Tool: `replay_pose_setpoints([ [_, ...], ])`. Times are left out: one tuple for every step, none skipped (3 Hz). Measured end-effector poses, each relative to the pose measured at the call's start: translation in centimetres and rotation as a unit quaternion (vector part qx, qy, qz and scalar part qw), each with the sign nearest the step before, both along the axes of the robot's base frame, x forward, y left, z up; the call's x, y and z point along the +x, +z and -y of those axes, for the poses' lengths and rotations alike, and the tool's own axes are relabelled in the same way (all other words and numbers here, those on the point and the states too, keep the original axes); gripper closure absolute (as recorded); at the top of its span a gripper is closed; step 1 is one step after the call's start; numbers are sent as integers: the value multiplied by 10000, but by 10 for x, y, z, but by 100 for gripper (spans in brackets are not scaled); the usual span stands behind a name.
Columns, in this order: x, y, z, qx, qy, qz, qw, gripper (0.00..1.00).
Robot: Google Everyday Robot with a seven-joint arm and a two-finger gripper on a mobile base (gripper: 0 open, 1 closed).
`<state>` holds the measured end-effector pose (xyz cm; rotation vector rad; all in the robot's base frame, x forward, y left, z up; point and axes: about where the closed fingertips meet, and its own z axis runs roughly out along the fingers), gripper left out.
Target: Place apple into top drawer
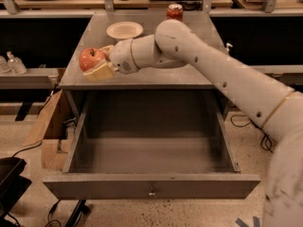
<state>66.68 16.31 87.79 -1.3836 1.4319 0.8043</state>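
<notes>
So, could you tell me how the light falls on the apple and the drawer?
Camera view: dim, warm light from above; the apple, held in the gripper over the left front corner of the countertop, is brightly lit; the drawer is deep in shadow at the back, paler toward its front.

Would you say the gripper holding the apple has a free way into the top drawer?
Probably yes: the gripper holds the apple above the front left edge of the cabinet top, and the top drawer stands open below; only that edge needs clearing.
</notes>
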Motion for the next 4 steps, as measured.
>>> replay_pose_setpoints([
  [-55,11,50,-833,-41,190,9963,100],
  [-109,23,92,-1821,181,446,9821,100],
  [-143,13,122,-2337,637,380,9695,100],
  [-143,13,122,-2337,637,381,9695,100],
])
